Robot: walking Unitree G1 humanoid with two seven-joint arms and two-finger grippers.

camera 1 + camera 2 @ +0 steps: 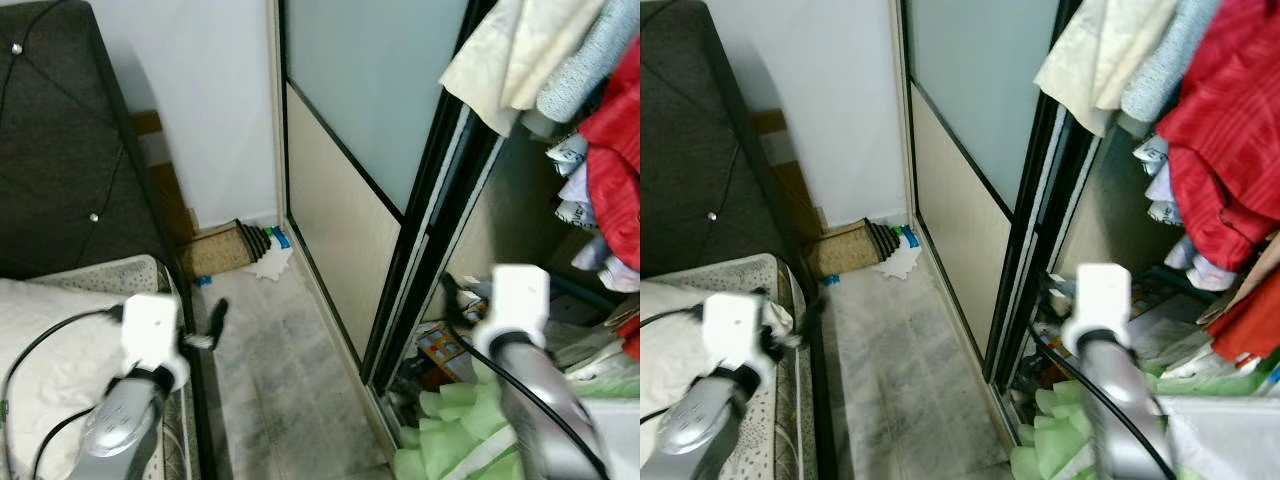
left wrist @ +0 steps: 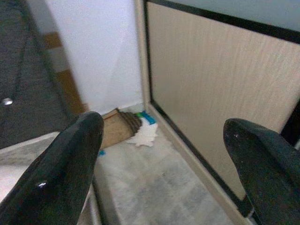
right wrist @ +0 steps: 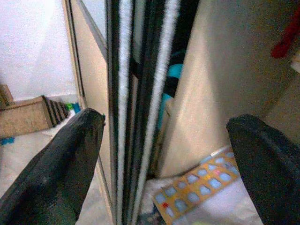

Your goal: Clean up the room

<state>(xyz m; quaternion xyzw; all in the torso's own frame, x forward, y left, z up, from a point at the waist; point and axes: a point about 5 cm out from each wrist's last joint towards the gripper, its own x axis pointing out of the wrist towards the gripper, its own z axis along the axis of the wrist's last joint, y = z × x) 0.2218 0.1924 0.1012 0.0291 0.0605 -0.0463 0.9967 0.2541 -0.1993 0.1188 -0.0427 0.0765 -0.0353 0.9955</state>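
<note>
Against the far left stands a dark grey tufted headboard (image 1: 60, 140), with a pale quilted mattress (image 1: 60, 320) below it. Over the mattress edge hangs the left gripper (image 2: 164, 159), its two black fingers spread wide and holding nothing; through the gap its wrist view looks down the narrow grey tiled floor (image 1: 280, 380) toward the corner. There, at the foot of the white wall (image 1: 210, 100), lies the likely clutter to clear: a flattened brown cardboard piece with dark ribbed edges (image 1: 225, 248), a crumpled white cloth or paper (image 1: 268, 262) just beside it, and small blue and green bits (image 1: 281, 238) touching the pile.

The cardboard looks light and fairly stiff, so a pinch on a free edge should lift it, though it may flex. The white scrap appears soft and almost weightless; a grasp on its bunched middle seems safest. The small coloured bits are too tiny to judge.

Further right runs the sliding wardrobe door of frosted glass and beige panel in a black frame (image 1: 350, 200). Beyond it, the right gripper (image 3: 164, 159) points at the door's edge, jaws equally wide and empty. Pale green folded fabric (image 1: 450, 420) lies heaped at the wardrobe's bottom, under hanging red and cream clothes (image 1: 1210, 150); it would drape limply when lifted.
</note>
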